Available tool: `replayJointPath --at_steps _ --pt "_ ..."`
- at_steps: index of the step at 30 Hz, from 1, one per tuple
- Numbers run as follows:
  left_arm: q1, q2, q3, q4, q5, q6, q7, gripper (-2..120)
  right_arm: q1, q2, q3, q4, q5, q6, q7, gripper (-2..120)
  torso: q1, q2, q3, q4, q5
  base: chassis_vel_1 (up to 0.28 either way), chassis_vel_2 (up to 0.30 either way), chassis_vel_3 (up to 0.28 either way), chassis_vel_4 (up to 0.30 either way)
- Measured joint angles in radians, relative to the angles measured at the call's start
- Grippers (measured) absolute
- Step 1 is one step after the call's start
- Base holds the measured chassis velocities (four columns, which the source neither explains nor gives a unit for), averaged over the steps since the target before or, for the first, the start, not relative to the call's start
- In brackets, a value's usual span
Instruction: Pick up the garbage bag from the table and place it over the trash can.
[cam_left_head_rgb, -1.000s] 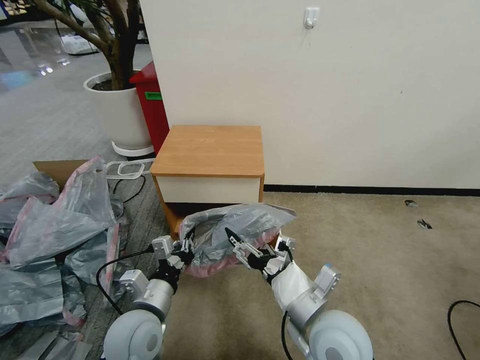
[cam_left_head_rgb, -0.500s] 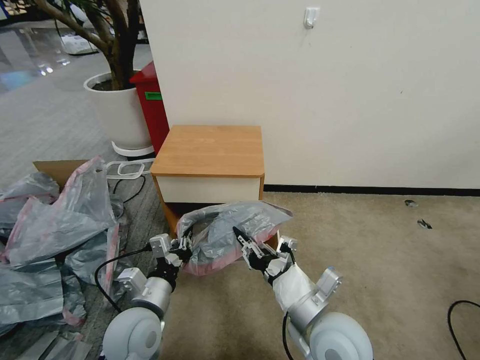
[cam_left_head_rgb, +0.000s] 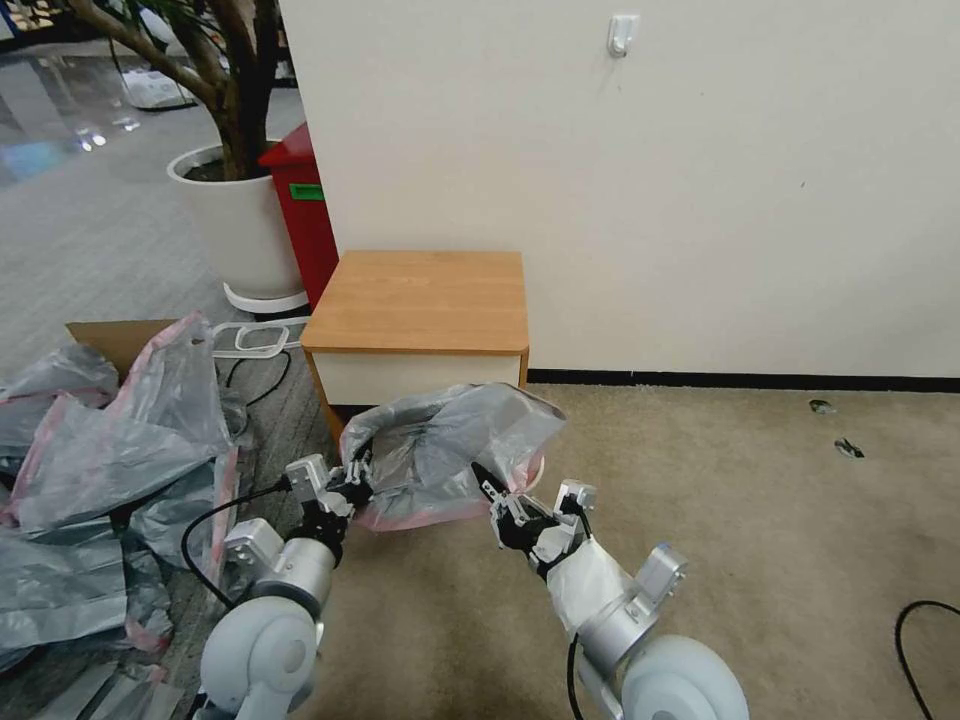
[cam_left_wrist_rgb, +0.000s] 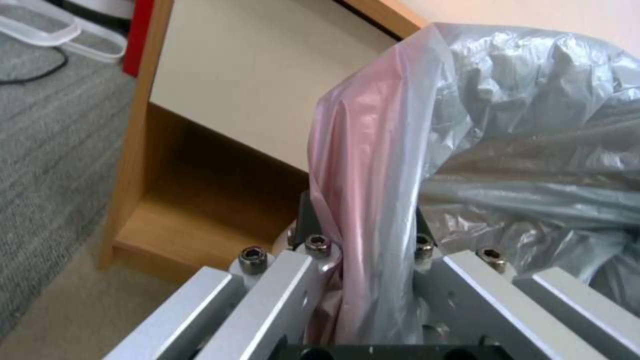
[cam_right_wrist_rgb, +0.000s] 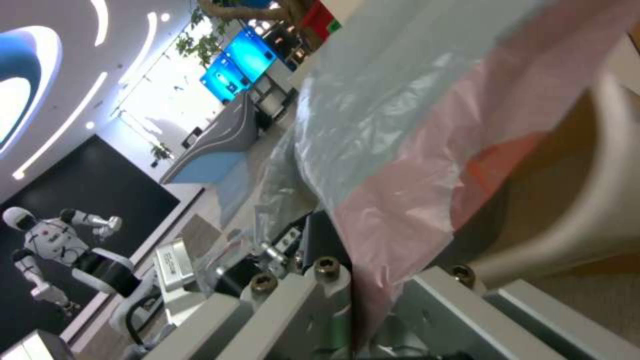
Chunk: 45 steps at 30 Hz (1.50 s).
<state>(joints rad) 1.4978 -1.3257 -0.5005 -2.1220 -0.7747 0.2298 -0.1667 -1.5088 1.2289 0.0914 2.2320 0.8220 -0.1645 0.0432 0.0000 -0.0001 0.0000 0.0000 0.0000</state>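
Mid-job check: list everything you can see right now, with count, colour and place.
bag: 1, grey with pink rim, held up in front of the table, stretched between both grippers
trash can: 1, cream, under the bag
table: 1, light wood with white drawer, against the wall
bag heap: several, grey-pink, on the floor at left
red bin: 1, left of the table
plant pot: 1, white, beside the red bin
wall hook: 1, white, high on the wall
left gripper: shut on the bag's left rim
right gripper: shut on the bag's right rim
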Motion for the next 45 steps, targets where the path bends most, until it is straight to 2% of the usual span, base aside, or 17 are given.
replayJointPath --at_steps 12,15,24,35,45 --pt "0.005 -0.015 -0.034 -0.072 -0.176 0.071 -0.066 5 -0.048 0.000 0.036 -0.036 -0.053 0.038 -0.046 0 0.000 0.000 0.000 0.0000 0.0000 0.000 0.000 0.000 0.000" --pt "0.016 -0.017 -0.039 -0.109 -0.239 0.103 -0.084 9 -0.044 0.002 0.052 -0.071 -0.079 0.051 -0.050 0 0.000 0.000 0.000 0.0000 0.0003 0.000 0.000 0.000 0.000" --pt "0.012 -0.013 -0.052 -0.102 -0.245 0.109 -0.088 9 -0.069 -0.001 0.058 -0.036 -0.091 0.062 -0.058 0 0.000 0.000 0.000 0.0000 -0.0002 0.000 0.000 0.000 0.000" --pt "-0.005 -0.009 -0.043 -0.052 -0.182 0.098 -0.079 4 -0.103 -0.002 0.035 0.043 -0.073 0.062 -0.065 0 0.000 0.000 0.000 0.0000 0.0000 0.000 0.000 0.000 0.000" --pt "-0.004 -0.010 -0.045 -0.065 -0.214 0.096 -0.079 4 -0.106 -0.015 0.057 0.002 -0.091 0.072 -0.089 0 0.000 0.000 0.000 0.0000 0.0001 0.000 0.000 0.000 0.000"
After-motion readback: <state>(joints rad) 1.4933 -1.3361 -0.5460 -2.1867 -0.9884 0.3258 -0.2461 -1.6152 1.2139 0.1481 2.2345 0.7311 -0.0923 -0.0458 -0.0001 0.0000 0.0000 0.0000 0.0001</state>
